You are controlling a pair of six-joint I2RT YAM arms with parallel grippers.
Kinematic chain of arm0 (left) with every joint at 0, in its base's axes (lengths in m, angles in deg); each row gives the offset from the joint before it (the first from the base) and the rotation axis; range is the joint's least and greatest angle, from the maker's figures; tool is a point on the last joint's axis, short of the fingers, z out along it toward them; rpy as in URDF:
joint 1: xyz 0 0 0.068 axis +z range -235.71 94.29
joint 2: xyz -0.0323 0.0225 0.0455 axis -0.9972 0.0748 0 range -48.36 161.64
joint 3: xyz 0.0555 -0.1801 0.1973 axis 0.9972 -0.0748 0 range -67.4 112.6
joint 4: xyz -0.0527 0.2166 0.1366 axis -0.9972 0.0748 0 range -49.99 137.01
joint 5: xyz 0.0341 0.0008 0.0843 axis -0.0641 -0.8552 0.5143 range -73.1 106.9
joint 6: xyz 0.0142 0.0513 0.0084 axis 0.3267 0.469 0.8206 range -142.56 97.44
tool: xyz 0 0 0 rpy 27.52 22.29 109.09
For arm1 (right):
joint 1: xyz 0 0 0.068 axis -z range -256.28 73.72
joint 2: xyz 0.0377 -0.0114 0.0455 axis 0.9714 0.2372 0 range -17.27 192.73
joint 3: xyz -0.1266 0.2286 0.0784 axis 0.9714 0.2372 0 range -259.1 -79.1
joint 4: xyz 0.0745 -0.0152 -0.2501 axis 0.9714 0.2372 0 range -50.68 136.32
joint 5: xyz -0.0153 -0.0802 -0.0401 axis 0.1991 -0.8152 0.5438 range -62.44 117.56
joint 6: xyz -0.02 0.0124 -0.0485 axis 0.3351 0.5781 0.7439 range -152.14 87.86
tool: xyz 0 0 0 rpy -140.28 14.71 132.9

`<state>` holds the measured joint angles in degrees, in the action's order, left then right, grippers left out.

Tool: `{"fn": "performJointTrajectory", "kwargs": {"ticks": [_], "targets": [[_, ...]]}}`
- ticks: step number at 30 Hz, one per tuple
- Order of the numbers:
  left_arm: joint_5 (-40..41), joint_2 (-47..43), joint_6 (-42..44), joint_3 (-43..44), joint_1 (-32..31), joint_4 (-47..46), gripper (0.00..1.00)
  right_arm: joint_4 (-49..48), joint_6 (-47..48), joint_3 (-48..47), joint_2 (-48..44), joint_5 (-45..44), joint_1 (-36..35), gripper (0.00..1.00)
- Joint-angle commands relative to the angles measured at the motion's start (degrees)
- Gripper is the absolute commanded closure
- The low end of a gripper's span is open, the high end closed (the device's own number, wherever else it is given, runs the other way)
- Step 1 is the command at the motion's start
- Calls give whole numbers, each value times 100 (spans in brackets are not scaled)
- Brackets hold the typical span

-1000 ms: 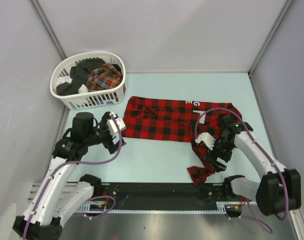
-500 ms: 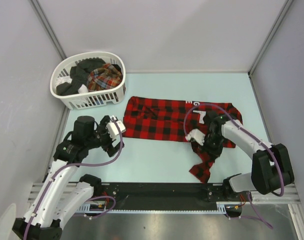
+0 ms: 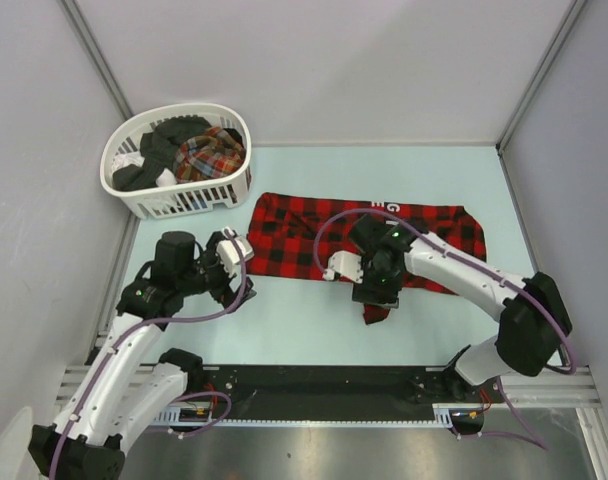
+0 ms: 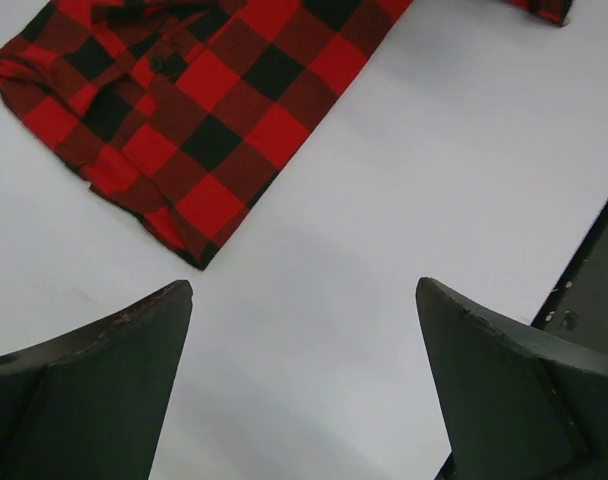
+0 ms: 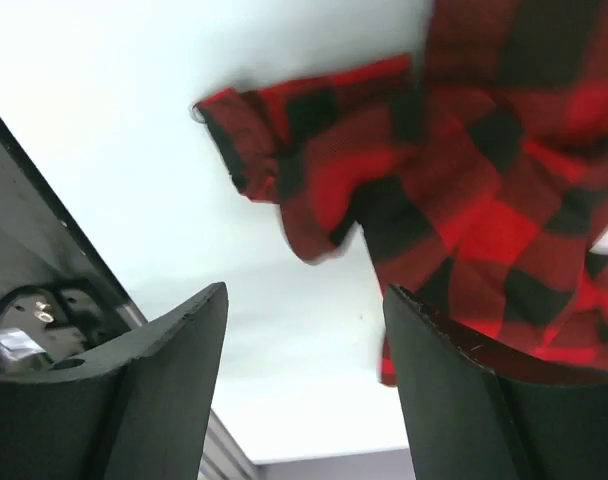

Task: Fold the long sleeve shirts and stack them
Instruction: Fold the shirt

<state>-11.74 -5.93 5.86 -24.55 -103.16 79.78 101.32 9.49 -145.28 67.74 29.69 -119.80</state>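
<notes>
A red-and-black checked long sleeve shirt [image 3: 314, 235] lies spread across the table's middle, and its lower left corner [image 4: 199, 130] shows in the left wrist view. Its sleeve end [image 3: 374, 312] pokes out below the body. My right gripper [image 3: 372, 296] hovers just above that sleeve end, open, with nothing between its fingers [image 5: 304, 300]; the sleeve's cuff [image 5: 284, 150] lies blurred ahead of the jaws. My left gripper [image 3: 242, 275] stands open over bare table [image 4: 304, 300], just short of the shirt's left corner. A finer plaid shirt [image 3: 209, 155] sits in the basket.
The white slatted basket [image 3: 174, 205] stands at the back left, holding dark clothes [image 3: 159, 150] too. Grey walls close in the table at the left, back and right. A black rail [image 3: 314, 385] runs along the near edge.
My right gripper swept left from the near right, drawing the sleeve in toward the shirt's middle, then opened and let it go. The left arm barely shifted.
</notes>
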Motion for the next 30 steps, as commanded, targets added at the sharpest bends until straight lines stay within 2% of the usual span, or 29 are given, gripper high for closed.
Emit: {"fn": "performJointTrajectory", "kwargs": {"ticks": [1, 2, 3, 4, 6, 7, 10, 11, 13, 16, 21, 25, 30], "targets": [[-906, 106, 66, 13, -212, -294, 4, -12, -25, 69, -888, 944, 1265, 31], [-810, 177, 276, 30, -450, -338, 6, -64, 55, 165, -1160, 1208, 1938, 31], [-627, 308, 443, 74, -765, -399, 7, -126, 126, 253, -1241, 1524, 2214, 32], [-112, 588, 619, 196, -1534, -426, 9, -170, 161, 411, -1285, 1614, 2435, 34], [322, 975, 1181, 346, -2259, -627, 11, -232, 214, 465, -1181, 2147, 3188, 37], [751, 1177, 1348, 547, -2906, -724, 12, -258, 214, 439, -1076, 2360, 3436, 38], [1307, 2389, 1902, 1100, -3945, -1155, 19, -302, -4, 316, -470, 3055, 4070, 44], [1387, 3010, 2034, 1251, -4141, -1234, 22, -398, -206, 237, -311, 3204, 4167, 47], [1397, 3690, 2027, 1750, -4571, -1445, 28, -512, -400, 184, 155, 3600, 4457, 51], [1160, 4772, 1668, 2392, -4889, -1603, 35, -759, -752, 43, 612, 4013, 4686, 54], [852, 6116, 1087, 3141, -5057, -1691, 39, -847, -972, -2, 903, 4313, 4783, 57], [974, 6741, 455, 3589, -5057, -1823, 41, -1092, -1104, 218, 1113, 4304, 4827, 57], [1220, 7173, 120, 3669, -5057, -1719, 46, -1304, -1280, 254, 1614, 4076, 4933, 57]]}}
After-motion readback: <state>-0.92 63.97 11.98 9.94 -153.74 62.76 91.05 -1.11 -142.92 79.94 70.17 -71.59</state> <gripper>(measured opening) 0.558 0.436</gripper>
